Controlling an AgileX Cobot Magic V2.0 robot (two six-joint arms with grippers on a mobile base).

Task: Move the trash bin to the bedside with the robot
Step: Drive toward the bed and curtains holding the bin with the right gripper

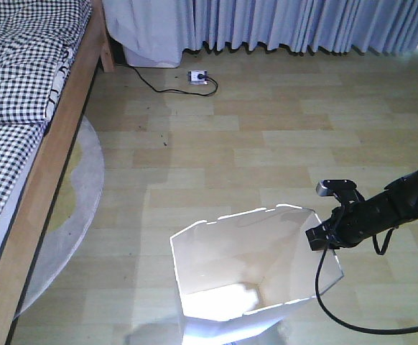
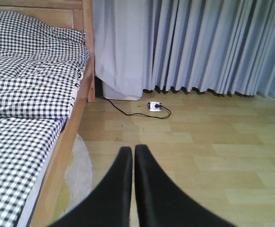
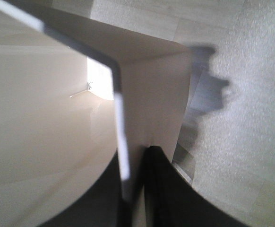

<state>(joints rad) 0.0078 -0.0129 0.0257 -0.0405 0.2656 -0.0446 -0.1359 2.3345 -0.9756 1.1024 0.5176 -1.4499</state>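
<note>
The white trash bin (image 1: 248, 269) is held up off the wooden floor at the bottom centre of the front view, rim angular, inside cream. My right gripper (image 1: 322, 241) is shut on the bin's right rim; in the right wrist view one finger is inside and one outside the wall (image 3: 123, 142), with the gripper (image 3: 133, 163) pinching it. The black right arm (image 1: 388, 205) reaches in from the right with a looping cable. The bed (image 1: 22, 108), light wood frame with checked bedding, lies along the left. My left gripper (image 2: 130, 151) is shut and empty, pointing over the floor beside the bed (image 2: 29, 94).
A round grey-and-yellow rug (image 1: 80, 208) lies half under the bed. A power strip with a black cord (image 1: 198, 76) sits by the grey curtains (image 1: 302, 25) at the far wall. A white box (image 1: 148, 54) stands near the bed's corner post (image 1: 107, 43).
</note>
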